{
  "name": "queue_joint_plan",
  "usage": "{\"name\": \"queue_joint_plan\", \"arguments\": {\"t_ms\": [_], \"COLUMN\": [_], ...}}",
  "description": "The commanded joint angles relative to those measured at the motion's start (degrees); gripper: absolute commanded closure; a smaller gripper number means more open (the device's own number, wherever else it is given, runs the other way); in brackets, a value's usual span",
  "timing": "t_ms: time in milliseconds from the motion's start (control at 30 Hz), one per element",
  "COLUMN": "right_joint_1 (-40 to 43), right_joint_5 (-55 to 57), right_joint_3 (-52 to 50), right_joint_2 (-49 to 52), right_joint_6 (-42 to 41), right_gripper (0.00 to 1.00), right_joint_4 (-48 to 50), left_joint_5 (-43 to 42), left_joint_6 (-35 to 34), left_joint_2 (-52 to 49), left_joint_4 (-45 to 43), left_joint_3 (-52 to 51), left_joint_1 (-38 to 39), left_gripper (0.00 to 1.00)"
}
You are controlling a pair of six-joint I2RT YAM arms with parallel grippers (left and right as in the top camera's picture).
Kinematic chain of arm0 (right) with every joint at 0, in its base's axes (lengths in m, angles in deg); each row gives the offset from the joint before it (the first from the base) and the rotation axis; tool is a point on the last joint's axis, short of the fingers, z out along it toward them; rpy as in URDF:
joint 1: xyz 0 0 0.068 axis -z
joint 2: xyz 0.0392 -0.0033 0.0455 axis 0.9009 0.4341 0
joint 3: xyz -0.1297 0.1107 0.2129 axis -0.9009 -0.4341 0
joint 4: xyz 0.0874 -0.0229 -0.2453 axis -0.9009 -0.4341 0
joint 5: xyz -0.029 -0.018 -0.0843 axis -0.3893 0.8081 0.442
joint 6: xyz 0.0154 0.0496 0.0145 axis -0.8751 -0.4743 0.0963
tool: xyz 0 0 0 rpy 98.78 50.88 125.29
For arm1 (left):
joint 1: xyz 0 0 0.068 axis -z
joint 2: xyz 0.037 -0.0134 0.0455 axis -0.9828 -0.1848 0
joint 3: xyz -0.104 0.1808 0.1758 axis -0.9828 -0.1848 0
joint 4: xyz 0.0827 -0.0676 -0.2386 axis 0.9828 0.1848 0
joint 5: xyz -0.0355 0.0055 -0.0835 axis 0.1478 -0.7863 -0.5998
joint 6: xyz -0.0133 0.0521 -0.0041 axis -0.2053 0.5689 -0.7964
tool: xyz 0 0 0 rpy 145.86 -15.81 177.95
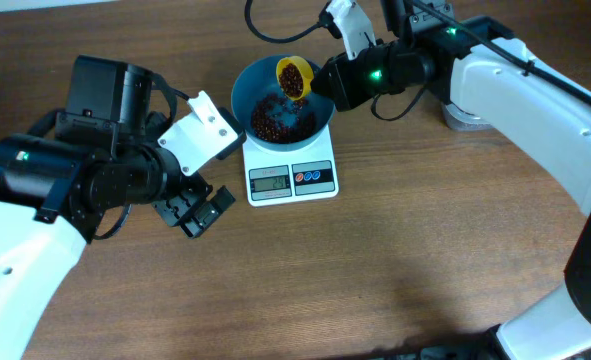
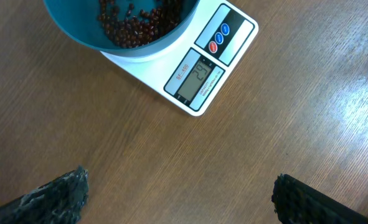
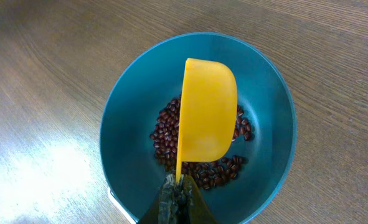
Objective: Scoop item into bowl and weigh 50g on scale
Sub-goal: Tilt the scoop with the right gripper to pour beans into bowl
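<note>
My right jaws, clamped on the yellow scoop (image 3: 208, 112), should trickle beans (image 3: 218, 174) slowly into the bowl (image 3: 127, 124), watching the scale (image 2: 202, 74); my left jaws gape wide.

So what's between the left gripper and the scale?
Only bare wooden table: the left wrist view shows nothing between the open left gripper and the scale.

Blue, yellow and red-brown on a brown wood-grain surface (image 1: 375, 280)
A yellow scoop (image 3: 207, 112) showed above glossy red-brown beans (image 3: 165, 134) in the deep blue bowl (image 3: 118, 118); the white scale (image 1: 292, 160) had a grey display (image 2: 195, 78), a red button (image 2: 215, 45) and two blue buttons (image 2: 225, 30).
</note>
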Motion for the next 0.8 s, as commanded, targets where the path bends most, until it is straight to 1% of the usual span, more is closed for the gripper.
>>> {"name": "queue_joint_plan", "arguments": {"t_ms": [0, 200, 267, 300, 367, 400, 433, 500, 600, 700, 767], "right_joint_1": [-0.39, -1.05, -1.16, -1.16, -1.2, -1.29, -1.53, -1.53, -1.6, -1.57, -1.57], "right_joint_5": [0.09, 0.17, 3.54, 2.43, 5.57, 3.39, 5.53, 3.04, 3.78, -1.14, -1.25], "right_joint_3": [0.37, 0.48, 0.48, 0.96, 1.01, 1.03, 1.01, 1.01, 1.01, 1.01, 1.01], "right_joint_2": [-1.66, -2.54, -2.45, -3.3, -3.65, -4.37, -4.35, -4.92, -4.98, -4.98, -4.98], "right_joint_6": [0.55, -0.24, -0.02, -0.07, -0.11, -0.52, -0.48, -1.84, -1.81, -1.81, -1.81], "right_gripper": [0.96, 0.96, 0.96, 0.96, 0.96, 0.96, 0.96, 0.96, 0.96, 0.96, 0.96], "right_joint_4": [0.0, -0.48, -0.66, -1.49, -1.75, -1.64, -1.51, -1.49, -1.64, -2.14, -2.1], "left_joint_5": [0.17, 0.17, 0.17, 0.17, 0.17, 0.17, 0.17, 0.17, 0.17, 0.17, 0.17], "left_joint_6": [0.68, 0.7, 0.68, 0.68, 0.7, 0.68, 0.7, 0.68, 0.7, 0.7, 0.68], "left_joint_2": [0.24, 0.24, 0.24, 0.24, 0.24, 0.24, 0.24, 0.24, 0.24, 0.24, 0.24], "left_joint_4": [-0.07, -0.07, -0.07, -0.04, -0.07, -0.07, -0.07, -0.07, -0.07, -0.07, -0.07], "left_joint_3": [0.9, 0.9, 0.9, 0.9, 0.9, 0.9, 0.9, 0.9, 0.9, 0.9, 0.9], "left_joint_1": [0.22, 0.22, 0.22, 0.22, 0.22, 0.22, 0.22, 0.22, 0.22, 0.22, 0.22], "left_gripper": [0.01, 0.01, 0.01, 0.01, 0.01, 0.01, 0.01, 0.01, 0.01, 0.01, 0.01]}}
